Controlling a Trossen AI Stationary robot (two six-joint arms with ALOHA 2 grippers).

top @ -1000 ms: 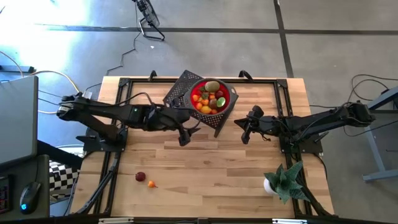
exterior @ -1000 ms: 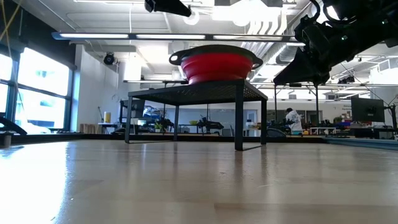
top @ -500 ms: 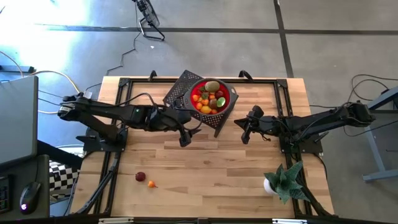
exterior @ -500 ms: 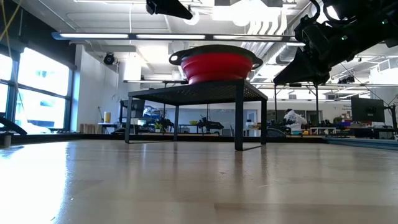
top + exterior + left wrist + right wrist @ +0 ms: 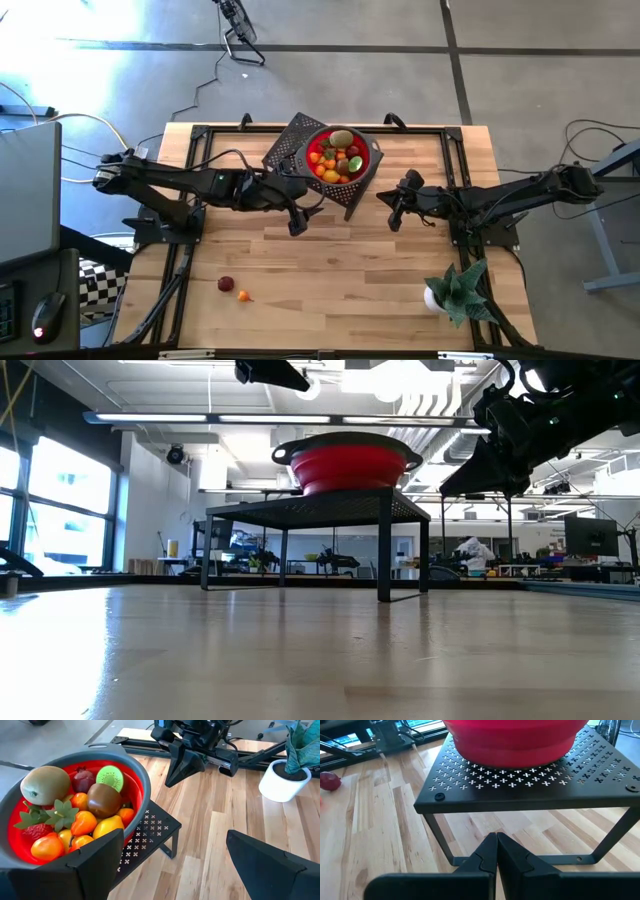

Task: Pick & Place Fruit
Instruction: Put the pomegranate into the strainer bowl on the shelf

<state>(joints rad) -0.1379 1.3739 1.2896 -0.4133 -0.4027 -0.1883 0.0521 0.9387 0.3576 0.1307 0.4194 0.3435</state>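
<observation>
The high view shows the left gripper [image 5: 304, 218] hanging just beside the front left corner of the black perforated metal stand [image 5: 290, 140], its two dark fingers spread wide with nothing between them. In the left wrist view those same fingers [image 5: 95, 865] frame bare table, to the right of the round red bowl with a grey rim [image 5: 131, 775] that sits on the stand, and the bowl is heaped with small toy fruits [image 5: 82, 810]: a kiwi half, brown and yellow pieces, orange ones, a strawberry.

The right gripper [image 5: 394, 212] waits on the other side of the stand, near its front right corner. Its fingers are pressed together and empty, as the right wrist view shows, with the tips [image 5: 496, 851] aimed at the stand's front rail.

Two fruits are not yet in the bowl. A dark red round fruit [image 5: 226, 285] and a small orange fruit [image 5: 244, 296] lie just beside each other on the pale wooden table [image 5: 330, 280], toward its front left corner. From the left gripper they lie toward the front edge and somewhat to the left, well apart from it. The left arm is plainly the nearer one and is already open, so the next pick likely falls to it. The potted spiky green plant [image 5: 458, 290] stands at the front right, clear of that path.
</observation>
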